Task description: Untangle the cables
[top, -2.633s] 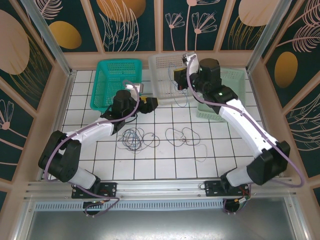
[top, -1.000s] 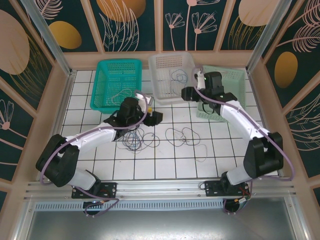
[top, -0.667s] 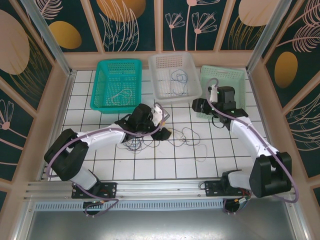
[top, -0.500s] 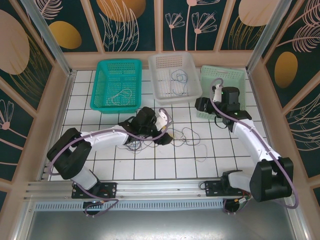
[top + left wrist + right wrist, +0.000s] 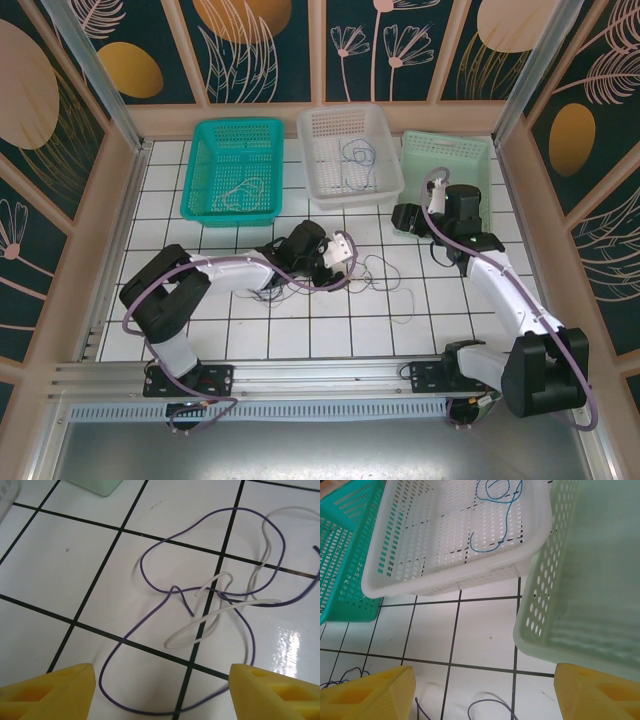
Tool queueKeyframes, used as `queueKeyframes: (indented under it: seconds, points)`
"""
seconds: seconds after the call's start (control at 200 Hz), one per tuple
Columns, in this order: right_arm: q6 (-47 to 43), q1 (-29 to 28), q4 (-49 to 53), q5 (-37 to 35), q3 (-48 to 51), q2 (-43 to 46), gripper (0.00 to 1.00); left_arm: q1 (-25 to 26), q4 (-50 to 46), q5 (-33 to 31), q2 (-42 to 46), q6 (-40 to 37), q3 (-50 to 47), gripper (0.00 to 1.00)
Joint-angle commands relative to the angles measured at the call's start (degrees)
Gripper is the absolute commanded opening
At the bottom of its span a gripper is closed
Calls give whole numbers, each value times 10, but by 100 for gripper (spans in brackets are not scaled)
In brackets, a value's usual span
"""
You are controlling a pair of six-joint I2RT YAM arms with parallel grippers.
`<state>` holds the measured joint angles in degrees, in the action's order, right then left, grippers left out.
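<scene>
Loose cables lie on the white tiles: a dark tangle and thinner loops to its right. In the left wrist view a purple cable crosses a white cable. My left gripper hangs low over these loops, open, and the purple loop's near end runs on the tiles between its yellow fingertips. My right gripper is open with nothing in it, in front of the white and green baskets. A purple cable end lies on the tiles just ahead of the right gripper.
Three baskets stand along the back: a teal basket holding a grey-white cable, a white basket holding a blue cable, and a pale green basket. Wooden walls and metal posts ring the tiled floor.
The left arm has swung right, from by the teal basket to over the middle loops. The right gripper has pulled back from the white basket toward the green basket's near corner.
</scene>
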<state>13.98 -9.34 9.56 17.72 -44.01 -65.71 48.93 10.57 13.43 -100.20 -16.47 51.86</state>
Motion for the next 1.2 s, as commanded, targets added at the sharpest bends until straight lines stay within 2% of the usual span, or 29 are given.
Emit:
queueKeyframes:
  seconds: [0.0,0.16,0.39,0.52,0.666,0.816,0.996,1.196]
  points:
    - [8,6,-30,1,14,12,74,11,23,-19,-27,-40,24,69]
    - [6,12,-34,8,11,11,74,28,28,-41,-49,-52,35,65]
    - [2,16,-45,21,19,13,75,35,49,-49,-48,-48,35,54]
    - [4,17,-53,25,31,13,75,40,50,-46,-55,-43,35,38]
    - [1,19,-50,25,37,17,75,44,53,-46,-55,-34,51,14]
    - [-1,22,-50,25,43,22,75,45,57,-45,-45,-27,49,1]
    - [2,23,-50,24,55,23,75,44,74,-51,-20,1,43,0]
    - [10,24,-70,54,89,39,75,44,31,-110,37,20,52,0]
